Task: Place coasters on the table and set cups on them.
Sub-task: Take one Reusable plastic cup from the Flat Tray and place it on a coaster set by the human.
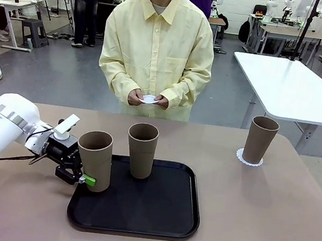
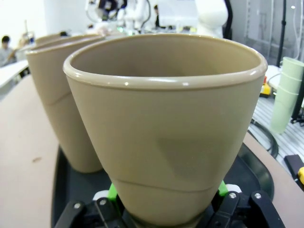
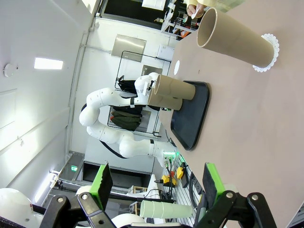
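I'm counting three cups, one tray, two coasters, and possibly a third.

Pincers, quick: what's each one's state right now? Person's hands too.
Left pincer: shut on the left cup, near its base.
Right pincer: open, holding nothing.
Person's hands: holding a coaster between them.

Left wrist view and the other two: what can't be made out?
- Left wrist view: gripped cup hides most of the tray; its base runs off the bottom edge.
- Front view: coaster in the person's hands, too small to see its edge.
- Right wrist view: gripped cup, partly behind the second tray cup.
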Robot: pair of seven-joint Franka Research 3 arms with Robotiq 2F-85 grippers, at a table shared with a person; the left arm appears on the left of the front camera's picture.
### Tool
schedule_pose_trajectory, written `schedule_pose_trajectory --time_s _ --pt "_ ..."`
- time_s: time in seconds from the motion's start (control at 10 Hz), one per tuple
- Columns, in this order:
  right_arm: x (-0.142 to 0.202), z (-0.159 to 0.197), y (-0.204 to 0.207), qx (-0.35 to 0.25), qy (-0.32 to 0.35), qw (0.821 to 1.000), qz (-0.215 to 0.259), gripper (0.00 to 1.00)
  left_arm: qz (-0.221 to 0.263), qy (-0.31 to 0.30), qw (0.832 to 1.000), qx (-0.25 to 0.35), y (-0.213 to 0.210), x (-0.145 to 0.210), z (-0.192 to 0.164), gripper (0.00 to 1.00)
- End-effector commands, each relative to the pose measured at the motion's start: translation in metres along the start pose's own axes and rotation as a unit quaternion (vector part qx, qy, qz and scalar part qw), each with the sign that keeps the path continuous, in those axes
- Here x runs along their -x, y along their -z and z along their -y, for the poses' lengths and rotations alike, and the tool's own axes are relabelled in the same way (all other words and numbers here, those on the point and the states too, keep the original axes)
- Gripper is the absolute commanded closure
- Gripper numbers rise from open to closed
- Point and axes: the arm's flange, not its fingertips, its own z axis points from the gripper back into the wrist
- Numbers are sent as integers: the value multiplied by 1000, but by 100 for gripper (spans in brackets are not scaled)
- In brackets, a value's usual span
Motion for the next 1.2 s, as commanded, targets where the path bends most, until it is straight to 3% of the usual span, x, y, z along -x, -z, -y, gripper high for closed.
schedule_pose_trajectory --time_s 0.0,0.4,0.8,0.9,1.1 --pt "-1 0 0 4 8 1000 1 0 -7 10 999 -37 -9 -34 17 100" --pt "-1 0 0 4 8 1000 1 0 -25 52 995 -85 -46 -131 60 100" --pt "-1 0 0 4 8 1000 1 0 4 26 993 -112 -61 -148 64 100" --pt "-1 0 0 4 8 1000 1 0 -28 39 994 -102 -61 -151 62 100" --pt "-1 0 0 4 8 1000 1 0 -28 39 994 -102 -61 -151 62 100"
